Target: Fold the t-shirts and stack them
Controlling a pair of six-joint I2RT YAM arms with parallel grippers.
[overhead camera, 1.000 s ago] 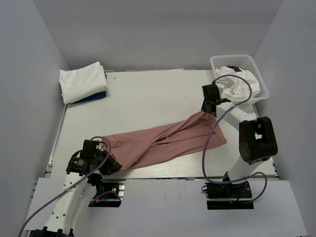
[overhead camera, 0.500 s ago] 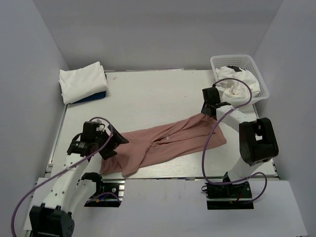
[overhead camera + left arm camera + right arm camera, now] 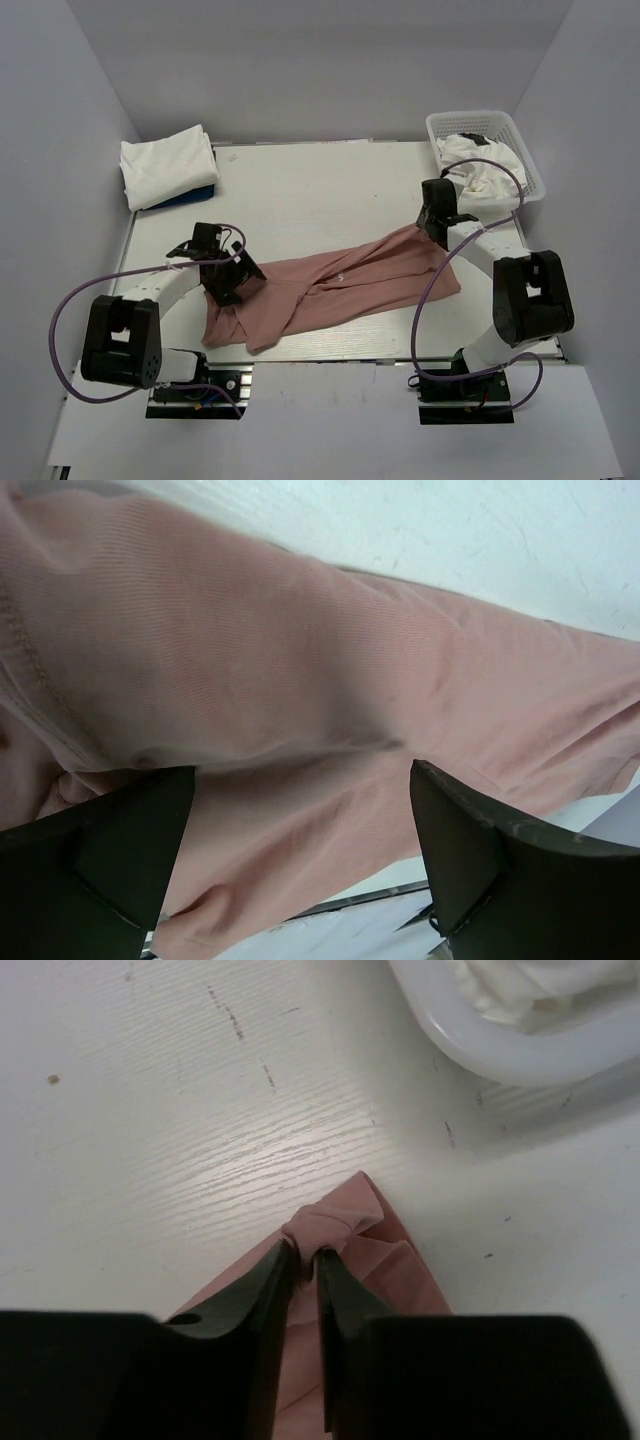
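DESK: How is the light from overhead?

ME: Bright and even, falling from above onto my table (image 3: 330, 190). Shadows under both my arms are short and soft. The grey walls (image 3: 60, 150) splay outward toward the edges of the view.

DESK: And at your wrists?

ME: On my right, a streak of glare runs along the white tabletop's grain, and my right gripper (image 3: 305, 1252) is a black, unfocused mass across the bottom. On my left, the pink t-shirt (image 3: 300, 680) fills the view. Its weave is sharp in the middle and dim in the lower folds. The fingers of my left gripper (image 3: 300, 815) are dark, soft-edged wedges.
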